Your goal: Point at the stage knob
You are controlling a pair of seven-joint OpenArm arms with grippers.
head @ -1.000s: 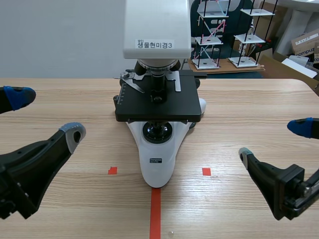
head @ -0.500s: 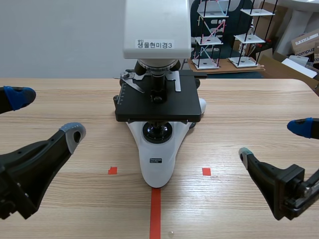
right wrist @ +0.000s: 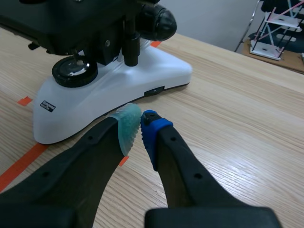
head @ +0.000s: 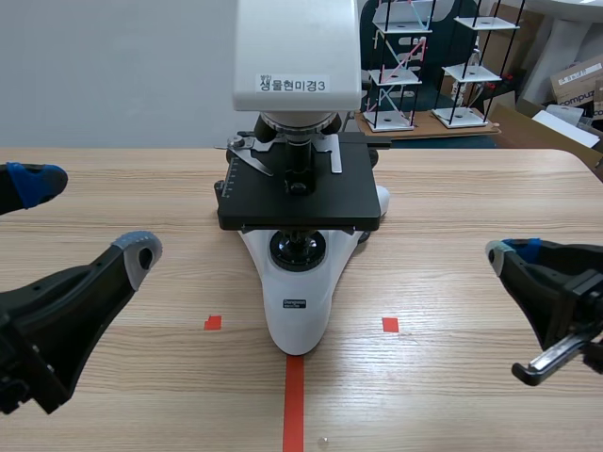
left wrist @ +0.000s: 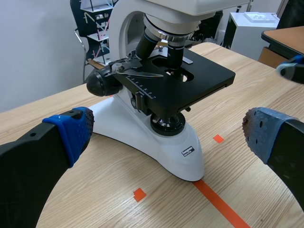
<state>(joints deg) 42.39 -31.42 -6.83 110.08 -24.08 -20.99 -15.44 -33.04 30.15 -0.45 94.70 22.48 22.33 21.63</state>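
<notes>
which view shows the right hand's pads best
The right wrist view: the right hand is shut on nothing, green and blue pads meeting just short of the microscope base. The scene view shows that hand edge on, pads overlapping. The left wrist view catches only a blue tip beyond the stage.

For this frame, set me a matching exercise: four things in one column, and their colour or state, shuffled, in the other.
Column one:
1. left gripper
2. right gripper
3. microscope stage
4. microscope base

Column two:
a. white
b. shut, pads together
c. black
d. open, fingers wide apart

Pairs: 1-d, 2-b, 3-c, 4-a.
</notes>
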